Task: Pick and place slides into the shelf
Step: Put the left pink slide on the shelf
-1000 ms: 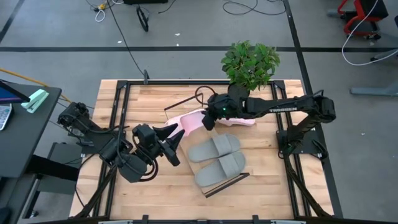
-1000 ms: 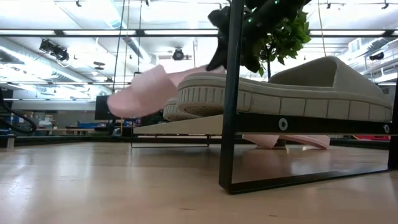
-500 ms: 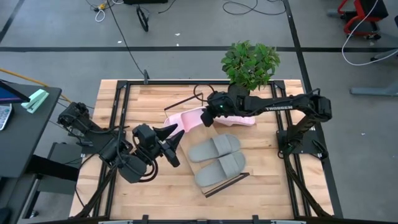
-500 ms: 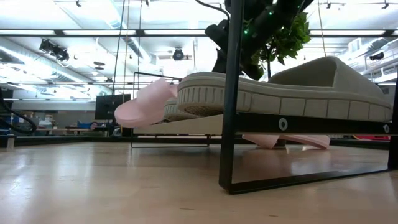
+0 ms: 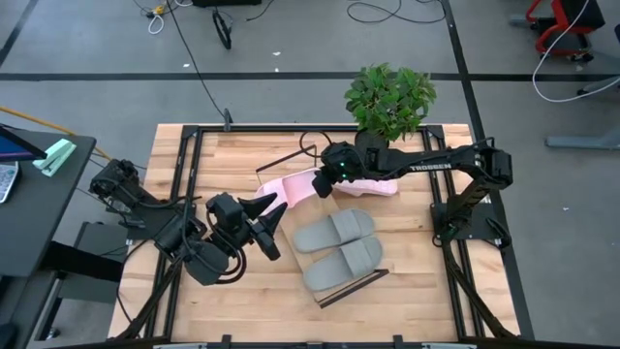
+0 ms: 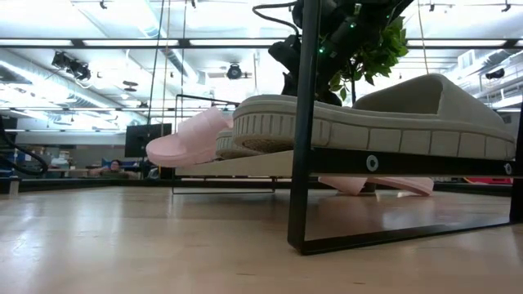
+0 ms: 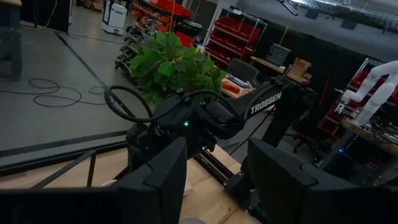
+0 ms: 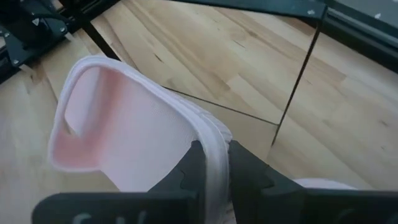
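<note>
You had two of the four slides done at this point: both grey-green slides (image 5: 336, 247) lay side by side on the shelf (image 5: 291, 158), on the half farther from the plant. The right gripper (image 5: 325, 184) was pinching a pale pink slide (image 5: 291, 187) by its sole edge, fingers (image 8: 194, 163) pressed together on the foam, and the slide hung tilted over the free half of the board. Right beside the gripper, on the side toward the plant (image 5: 389, 97), the second pink slide (image 5: 380, 188) lay partly hidden under the arm; I cannot tell whether it sat fully on the board. So, by my reading, one slide was in hand and not yet set down, and one may have needed placing or straightening.

For room: just beyond the held slide ran the dark wire frame (image 8: 297, 81) at the shelf's short end, close enough to catch the toe if you pushed outward. The grey-green pair bounded the near side, touching nothing in your grip. Bare board lay directly below the gripper.

The left gripper (image 5: 266, 223) waited well apart over the tabletop (image 5: 184, 291), its fingers spread and holding nothing.
</note>
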You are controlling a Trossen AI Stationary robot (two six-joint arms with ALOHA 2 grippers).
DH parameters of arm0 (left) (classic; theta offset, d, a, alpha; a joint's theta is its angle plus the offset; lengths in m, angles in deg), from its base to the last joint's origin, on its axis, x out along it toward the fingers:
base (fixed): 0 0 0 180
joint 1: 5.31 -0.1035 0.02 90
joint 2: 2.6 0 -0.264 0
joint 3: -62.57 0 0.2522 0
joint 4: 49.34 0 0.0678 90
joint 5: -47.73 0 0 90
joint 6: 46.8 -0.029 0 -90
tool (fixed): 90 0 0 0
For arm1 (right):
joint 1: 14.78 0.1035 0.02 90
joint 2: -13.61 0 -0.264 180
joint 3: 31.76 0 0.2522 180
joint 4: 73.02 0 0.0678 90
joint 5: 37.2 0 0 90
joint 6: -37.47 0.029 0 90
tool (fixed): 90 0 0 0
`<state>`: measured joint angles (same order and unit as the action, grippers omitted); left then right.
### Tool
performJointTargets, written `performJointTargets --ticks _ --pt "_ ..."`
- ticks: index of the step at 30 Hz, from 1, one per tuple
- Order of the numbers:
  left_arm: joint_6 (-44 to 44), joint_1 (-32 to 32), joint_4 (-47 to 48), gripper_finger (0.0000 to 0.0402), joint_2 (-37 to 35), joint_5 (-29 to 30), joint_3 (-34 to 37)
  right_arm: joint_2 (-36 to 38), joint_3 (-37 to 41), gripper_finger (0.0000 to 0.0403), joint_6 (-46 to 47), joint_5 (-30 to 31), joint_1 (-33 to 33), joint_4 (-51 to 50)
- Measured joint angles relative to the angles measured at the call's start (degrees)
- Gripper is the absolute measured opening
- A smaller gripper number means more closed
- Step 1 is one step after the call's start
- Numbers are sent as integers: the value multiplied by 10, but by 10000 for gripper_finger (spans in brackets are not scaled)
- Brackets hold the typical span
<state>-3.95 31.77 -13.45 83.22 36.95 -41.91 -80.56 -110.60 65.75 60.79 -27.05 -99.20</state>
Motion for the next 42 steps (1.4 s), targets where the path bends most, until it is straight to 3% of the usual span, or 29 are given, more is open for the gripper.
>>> performJointTargets --ticks 7,33,42 --pt "0 0 0 173 0 0 0 0 0 49 -59 2 -4 6" --pt "11 -3 0 172 0 0 0 -59 0 49 -89 12 -16 24" --pt "11 -3 0 177 0 0 0 -59 0 115 -123 13 -18 19"
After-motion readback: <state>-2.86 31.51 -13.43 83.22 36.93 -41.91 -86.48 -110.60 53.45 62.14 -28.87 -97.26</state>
